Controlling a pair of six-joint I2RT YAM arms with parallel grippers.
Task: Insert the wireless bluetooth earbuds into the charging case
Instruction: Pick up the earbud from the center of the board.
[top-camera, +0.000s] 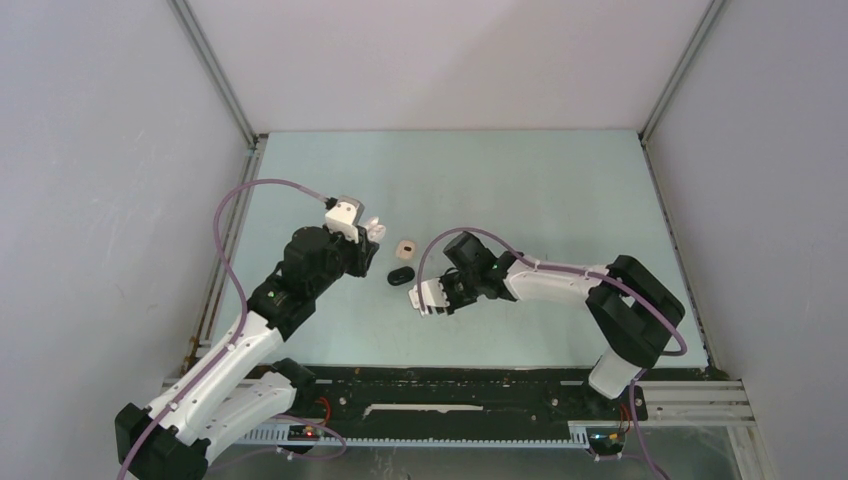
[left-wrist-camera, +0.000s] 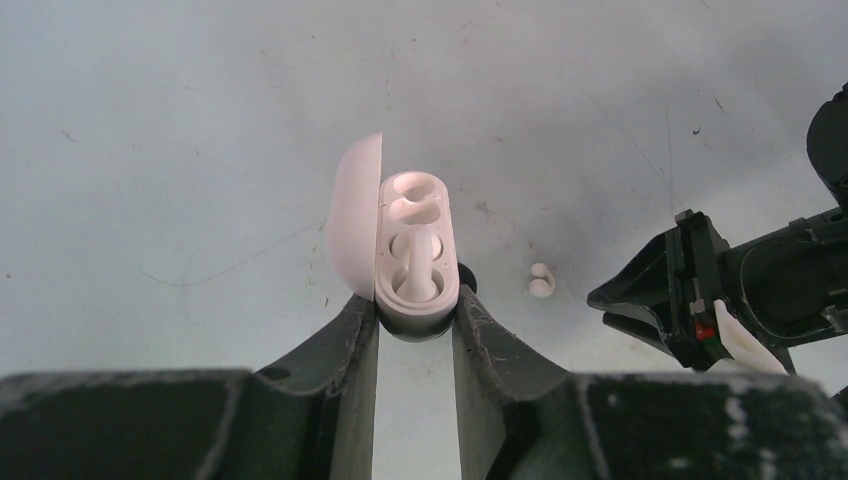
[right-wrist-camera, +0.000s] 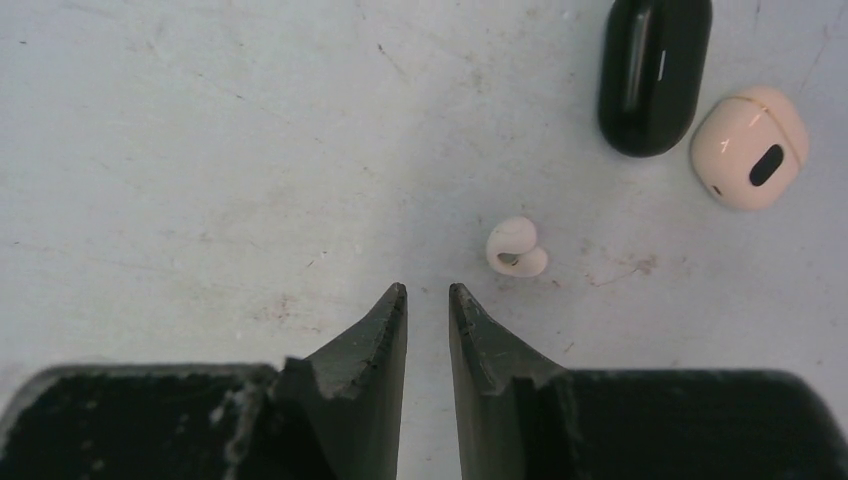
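Nearest the arm bases, the right hand (right-wrist-camera: 428, 290) hangs low over the pale desk (right-wrist-camera: 200, 150), its two fingers parted by only a narrow gap and pinching nothing. Just beyond its right fingertip lies a loose white earbud (right-wrist-camera: 517, 247), resting on the desk and apart from the fingers. Farther out and off to that side sit a closed black case (right-wrist-camera: 652, 70) and, just beside it, a closed beige case (right-wrist-camera: 750, 147).

Farthest from the bases, the left hand (left-wrist-camera: 415, 300) is pressed onto the lower end of a white charging case (left-wrist-camera: 415, 240), holding it with the lid (left-wrist-camera: 352, 225) swung open. One white bud appears to be seated in the slot nearer the fingers; the other slot looks empty.

The step in hand seems to be picking up the second bud. The right hand is offset from it but open just wide enough to take it, so the next move likely calls for shifting over to straddle the bud, closing on it and carrying it across to the free slot.
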